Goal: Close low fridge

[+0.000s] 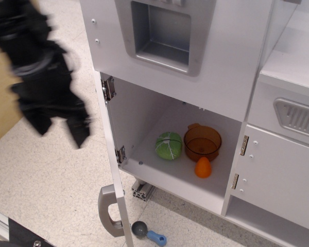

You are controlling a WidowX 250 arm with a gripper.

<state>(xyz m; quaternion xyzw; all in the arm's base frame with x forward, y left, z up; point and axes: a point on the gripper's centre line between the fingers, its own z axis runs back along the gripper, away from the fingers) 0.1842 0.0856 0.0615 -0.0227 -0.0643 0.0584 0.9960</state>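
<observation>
The low fridge [149, 123] is the white lower compartment of the toy fridge, and it stands open. Its white door [115, 170] swings out toward me, seen edge-on, with the grey bar handle [107, 212] at its lower end and two metal hinges [109, 88]. Inside lie a green cabbage [169, 145], an orange bowl [202, 142] and a small orange piece [203, 167]. My black gripper [59, 126] is motion-blurred at the left, outside the door and apart from it. Its two fingers point down with a gap between them and hold nothing.
The upper panel with the grey recessed dispenser [162, 33] sits above. A smaller white cabinet door [278, 175] under a grey vent [298, 117] is at the right. A blue-handled scoop [147, 234] lies on the speckled floor by the door's foot. A wooden panel [0, 103] stands at the left.
</observation>
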